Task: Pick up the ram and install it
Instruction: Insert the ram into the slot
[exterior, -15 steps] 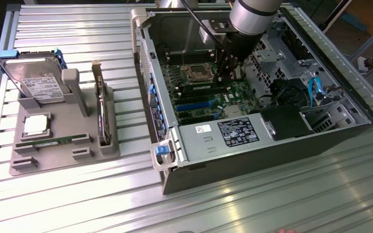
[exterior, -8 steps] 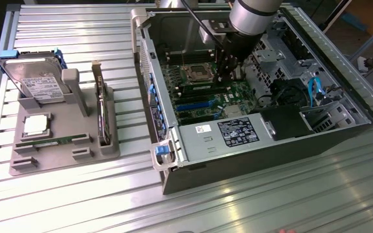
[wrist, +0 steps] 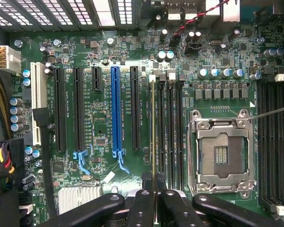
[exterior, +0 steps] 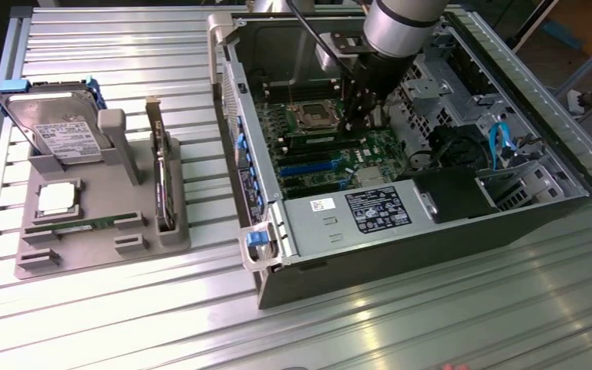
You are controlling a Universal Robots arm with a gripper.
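The ram is seen edge-on as a thin pale line, clamped between the almost closed fingers of the gripper. Its long axis is laid parallel with the black memory slots and the blue card slot. It is lined up just beside the black slots, on the card-slot side; whether it is seated cannot be told.

In the exterior view the gripper is lowered into the open computer case, over the green motherboard. Inside the case, a grey labelled box is found at six o'clock of the gripper and a blue cable at three o'clock.

At nine o'clock of the case a grey tray is set on the table. In it a hard drive is propped at eleven o'clock, a silver chip is laid flat toward nine o'clock, a second green stick is stood on edge toward seven o'clock, and a dark card is stood on edge at three o'clock.

An empty processor socket is placed just beside the memory slots, and a thin wire is strung across the board near it.
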